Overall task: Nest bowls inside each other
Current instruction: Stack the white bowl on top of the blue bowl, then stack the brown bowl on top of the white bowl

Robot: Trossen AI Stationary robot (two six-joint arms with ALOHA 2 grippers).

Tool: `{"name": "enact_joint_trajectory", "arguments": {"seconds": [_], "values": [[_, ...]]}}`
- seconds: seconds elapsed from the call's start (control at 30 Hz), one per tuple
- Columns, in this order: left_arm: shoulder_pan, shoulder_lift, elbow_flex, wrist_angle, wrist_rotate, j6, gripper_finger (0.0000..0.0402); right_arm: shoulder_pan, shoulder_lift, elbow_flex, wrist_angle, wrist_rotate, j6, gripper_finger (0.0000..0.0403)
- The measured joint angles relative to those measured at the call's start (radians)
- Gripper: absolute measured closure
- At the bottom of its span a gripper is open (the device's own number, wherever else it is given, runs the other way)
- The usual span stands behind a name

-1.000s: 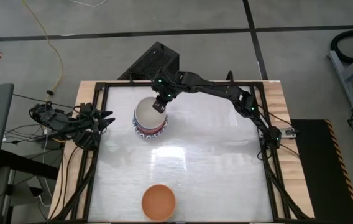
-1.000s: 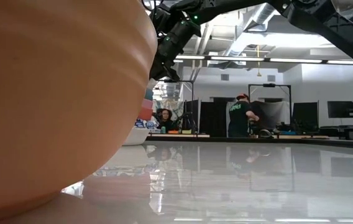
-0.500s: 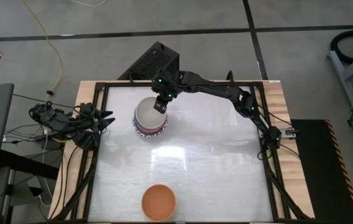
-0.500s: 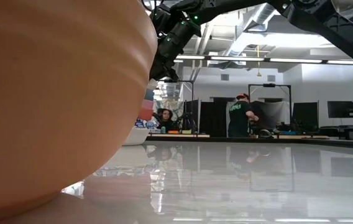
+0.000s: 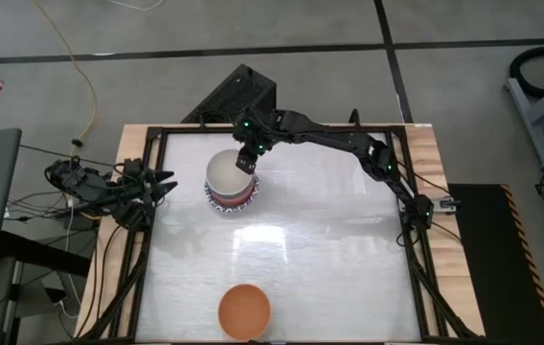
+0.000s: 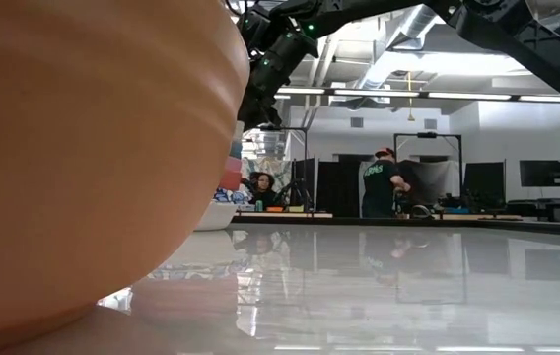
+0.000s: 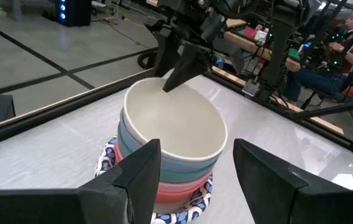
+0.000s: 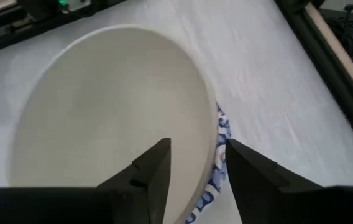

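A cream bowl point(image 7: 173, 121) sits on top of a nested stack, over a blue bowl point(image 7: 183, 167) and a pink one point(image 7: 176, 186). The stack stands on a blue-and-white patterned plate point(image 7: 105, 163) in the far left part of the table. My right gripper point(image 8: 195, 165) hangs open over the cream bowl's far rim point(image 8: 210, 143), one finger inside the bowl and one outside. An orange bowl point(image 5: 244, 310) stands alone at the near edge. My left gripper point(image 5: 167, 182) waits open at the table's left edge, pointing at the stack. My right gripper stands astride the cream bowl's far rim, slanting down from the far right. Whether either finger touches the rim, I cannot tell.
The orange bowl point(image 6: 83, 148) fills the left half of the low view and hides most of the stack there. A black frame point(image 5: 416, 240) runs around the table. People work at benches in the room beyond.
My right gripper has opened and let go of the cream bowl's far rim while staying in place. The cream bowl now rests in the stack.
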Motion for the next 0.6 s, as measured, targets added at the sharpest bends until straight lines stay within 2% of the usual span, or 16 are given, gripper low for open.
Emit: {"name": "enact_joint_trajectory", "arguments": {"seconds": [0.2, 0.4, 0.6], "values": [[0.0, 0.0, 0.0, -0.001, 0.002, -0.003, 0.021, 0.0, 0.0, 0.0, -0.001, 0.033, -0.004, 0.0233], [0.0, 0.0, 0.0, -0.007, 0.003, -0.01, 0.021, 0.005, -0.003, 0.0, 0.007, 0.212, -0.049, 0.0247], [0.0, 0.0, 0.0, -0.013, 0.009, -0.022, 0.021, 0.079, -0.003, 0.0, 0.027, 0.187, -0.228, 0.0262]]}}
